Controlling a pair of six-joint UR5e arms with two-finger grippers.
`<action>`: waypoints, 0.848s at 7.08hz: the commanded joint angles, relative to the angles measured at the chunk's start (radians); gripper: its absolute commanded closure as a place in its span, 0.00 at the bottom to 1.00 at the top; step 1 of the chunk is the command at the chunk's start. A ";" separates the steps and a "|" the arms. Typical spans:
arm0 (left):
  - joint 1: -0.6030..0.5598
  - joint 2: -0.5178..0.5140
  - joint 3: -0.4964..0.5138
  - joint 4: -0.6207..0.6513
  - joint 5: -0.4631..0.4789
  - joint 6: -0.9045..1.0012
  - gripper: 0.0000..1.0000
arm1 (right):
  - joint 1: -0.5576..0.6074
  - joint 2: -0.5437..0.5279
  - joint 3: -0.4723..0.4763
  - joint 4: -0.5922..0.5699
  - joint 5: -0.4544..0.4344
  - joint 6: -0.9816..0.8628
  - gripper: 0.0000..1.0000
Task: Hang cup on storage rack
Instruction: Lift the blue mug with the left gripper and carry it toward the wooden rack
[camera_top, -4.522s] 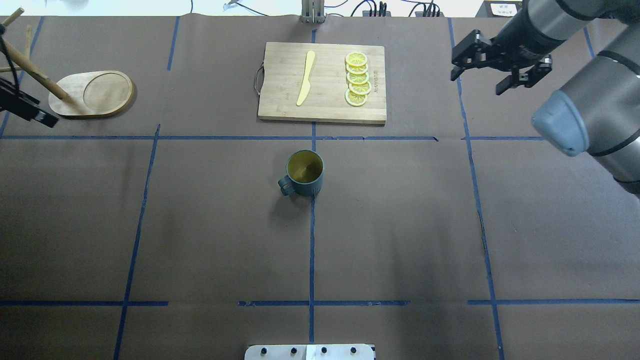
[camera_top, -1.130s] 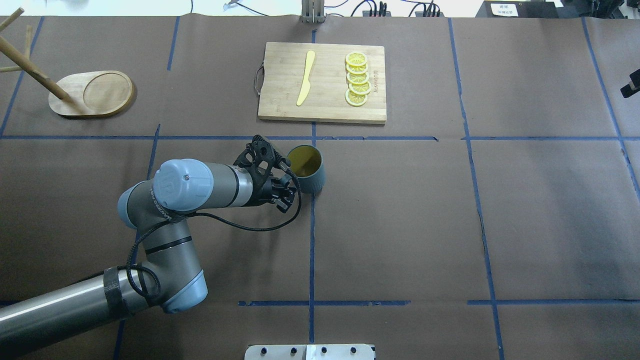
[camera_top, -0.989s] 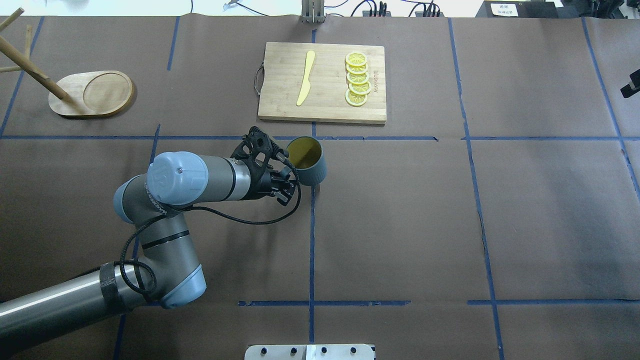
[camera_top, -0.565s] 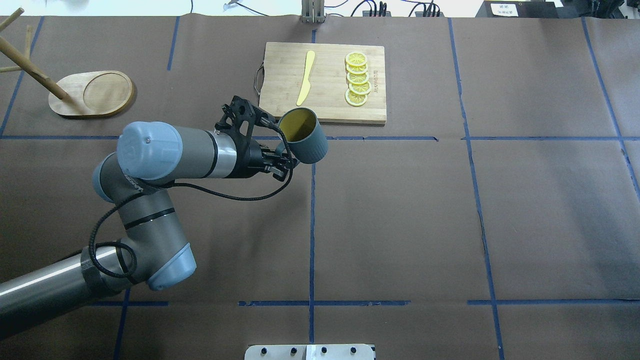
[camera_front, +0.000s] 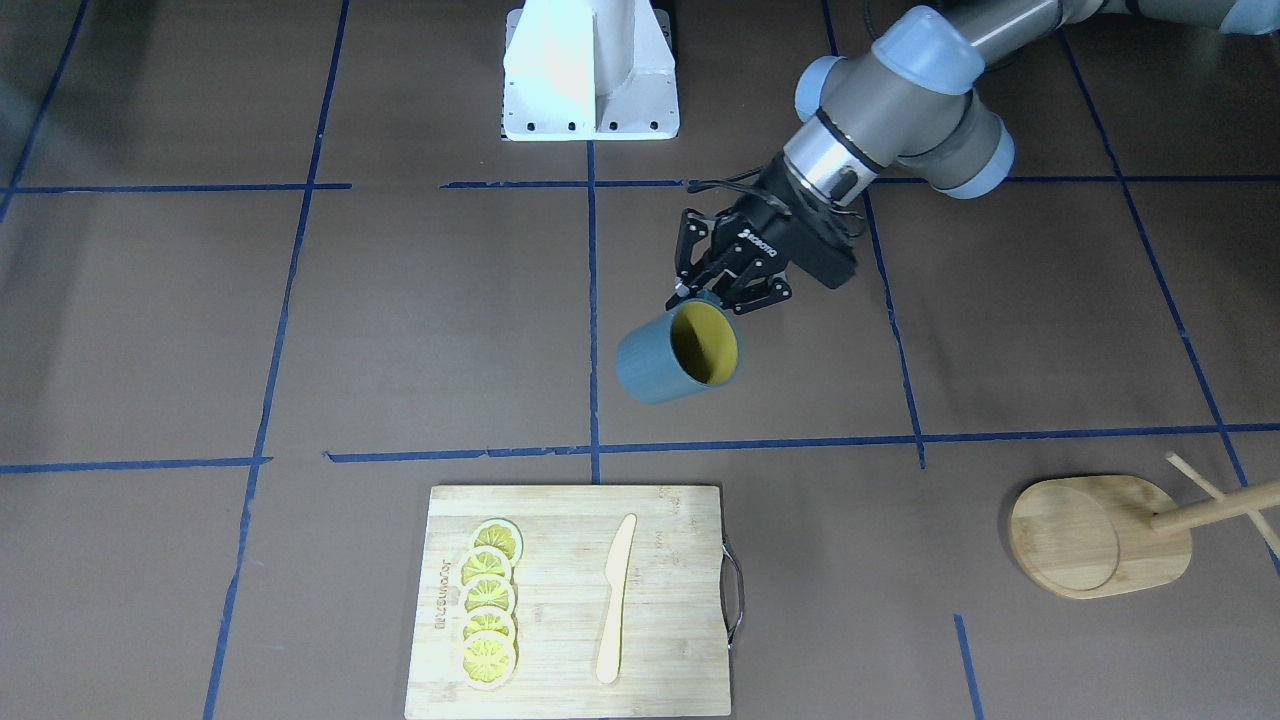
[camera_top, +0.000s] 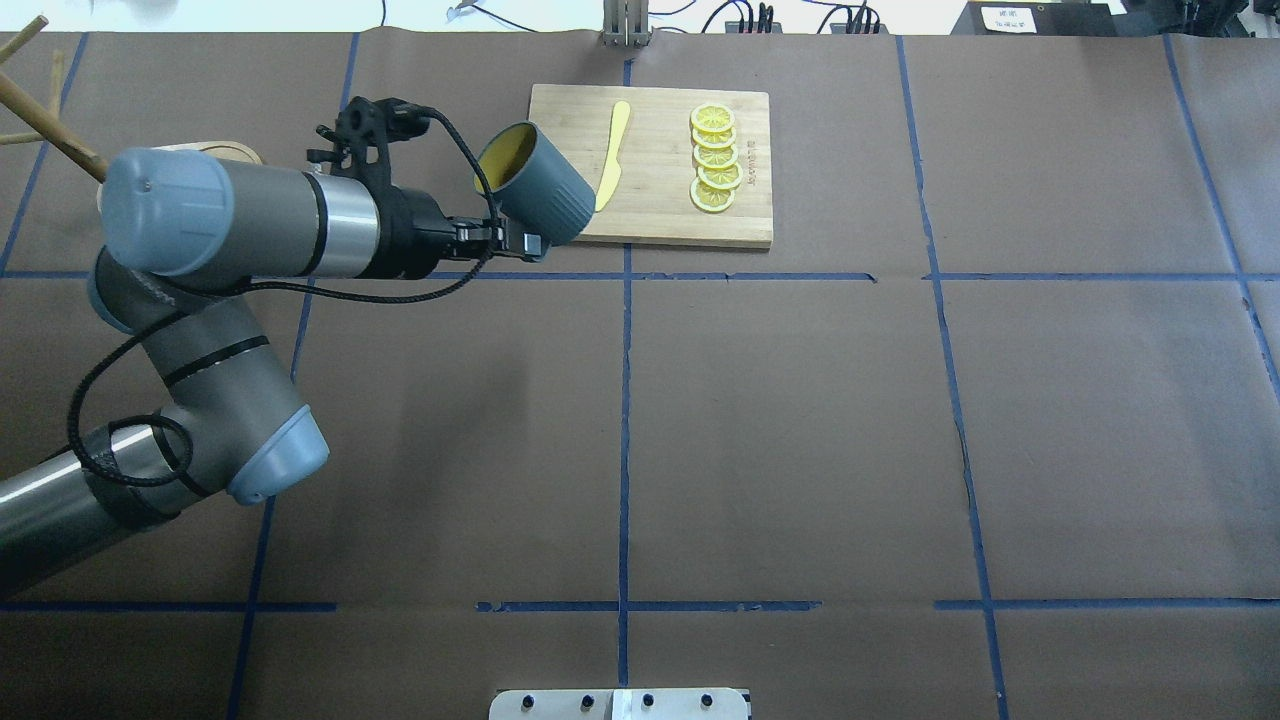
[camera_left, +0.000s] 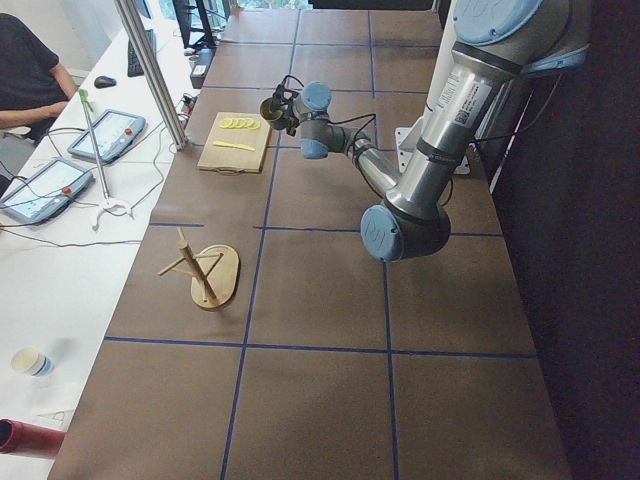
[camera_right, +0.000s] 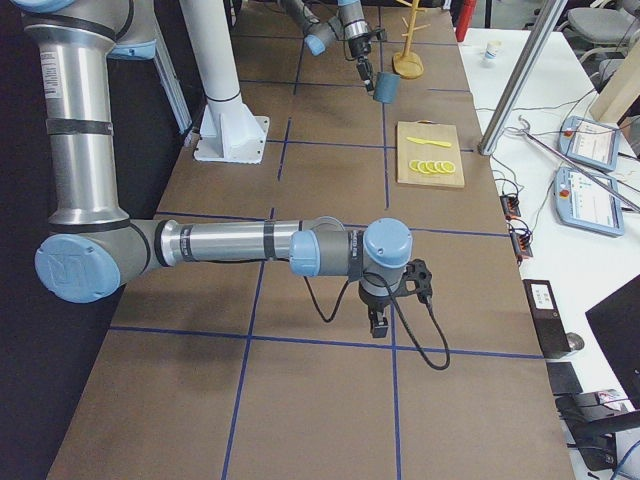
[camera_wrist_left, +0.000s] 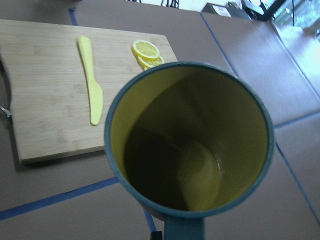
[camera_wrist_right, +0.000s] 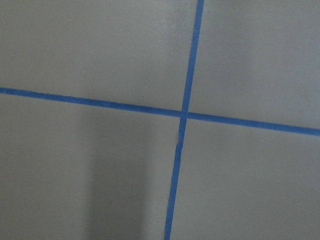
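Observation:
The dark teal-grey cup (camera_top: 540, 190) with its yellow inside is held in the air, tilted, over the near left corner of the cutting board. My left gripper (camera_top: 510, 238) is shut on the cup's handle side; it also shows in the front view (camera_front: 707, 297), just above the cup (camera_front: 680, 352). The cup's mouth (camera_wrist_left: 190, 140) fills the left wrist view. The bamboo storage rack (camera_front: 1100, 535) stands at the table's far left; in the overhead view only its post (camera_top: 45, 128) shows past my arm. My right gripper (camera_right: 378, 322) shows only in the right side view, open and empty.
The rectangular bamboo cutting board (camera_top: 660, 200) lies at the back centre with a yellow knife (camera_top: 612, 155) and several lemon slices (camera_top: 715, 158). Blue tape lines cross the brown table cover. The robot base (camera_front: 590, 70) stands at the near edge.
My left arm came in and took hold of the cup, lifted it off the table and carried it back and to the left, tilting it. The right arm left the overhead view.

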 joint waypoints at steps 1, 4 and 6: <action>-0.072 0.042 0.001 -0.111 -0.003 -0.328 1.00 | 0.020 -0.050 0.040 0.002 0.032 -0.004 0.00; -0.170 0.097 0.007 -0.183 -0.003 -0.586 1.00 | 0.018 -0.054 0.063 0.002 0.002 0.012 0.00; -0.211 0.122 0.053 -0.321 -0.003 -0.732 1.00 | 0.018 -0.070 0.097 0.002 -0.046 0.053 0.00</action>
